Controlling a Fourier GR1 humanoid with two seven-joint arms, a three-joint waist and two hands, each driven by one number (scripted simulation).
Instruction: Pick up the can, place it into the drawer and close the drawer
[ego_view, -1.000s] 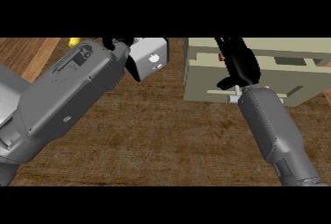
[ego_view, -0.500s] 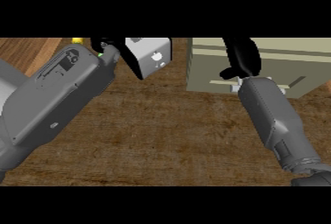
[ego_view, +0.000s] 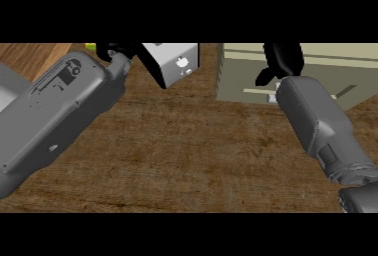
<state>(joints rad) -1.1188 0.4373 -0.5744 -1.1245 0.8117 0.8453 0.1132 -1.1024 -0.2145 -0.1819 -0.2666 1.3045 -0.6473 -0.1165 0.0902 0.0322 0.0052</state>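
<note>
Now look: near you lies the brown wooden counter. Farther off, your right hand touches the beige drawer box; its fingers look fairly straight. Your left hand is mostly hidden. No can shows, so closing remains.

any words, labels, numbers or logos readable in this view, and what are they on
No words or numbers can be read, but one logo can.
The grey box-shaped object with a dark side at the top of the view carries a small white Apple logo and tiny marks beneath it, too small to read as a word.
The beige drawer unit shows plain slots, no text.
The grey left forearm shows only moulded outlines.
</note>
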